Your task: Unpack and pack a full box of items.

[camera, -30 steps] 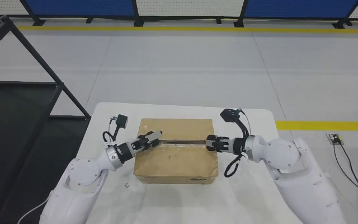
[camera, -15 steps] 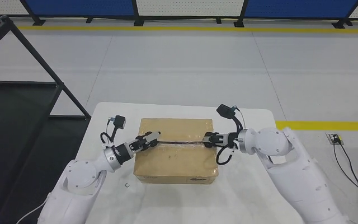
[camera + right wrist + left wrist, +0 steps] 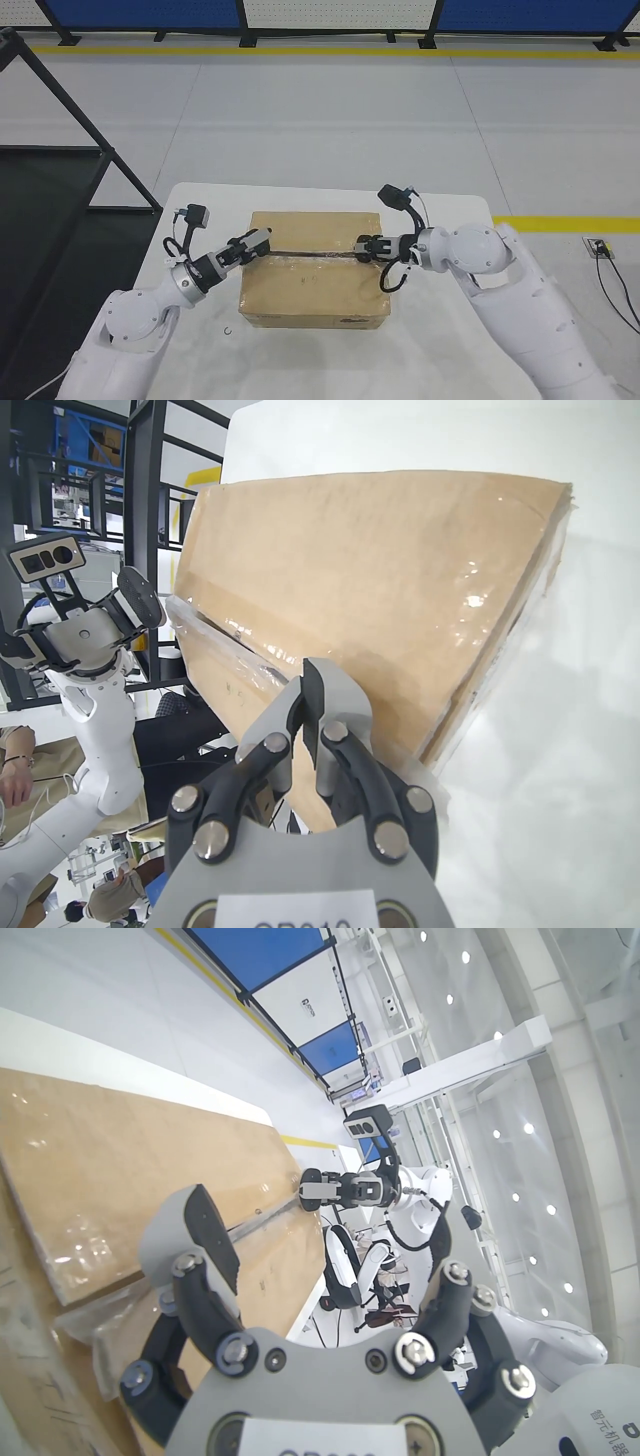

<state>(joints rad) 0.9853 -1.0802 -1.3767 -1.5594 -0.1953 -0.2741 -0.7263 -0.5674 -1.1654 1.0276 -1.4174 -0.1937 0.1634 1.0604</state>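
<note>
Box [image 3: 312, 285] on white table [image 3: 440, 340]. Left gripper [image 3: 258, 240], spread, at the box's left seam end; right gripper [image 3: 360, 249], pressed together, at the right end. Small dark item [image 3: 229, 331] near the box; black frame [image 3: 60, 110] to its left; blue panels [image 3: 140, 12] beyond.

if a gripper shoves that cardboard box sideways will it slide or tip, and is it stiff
The cardboard box is broad and low, flat on the table, so it would probably slide, not tip. Its top lies closed and level, so it likely stays stiff. The glossy clear tape along the seam may be slippery to grip.
</note>
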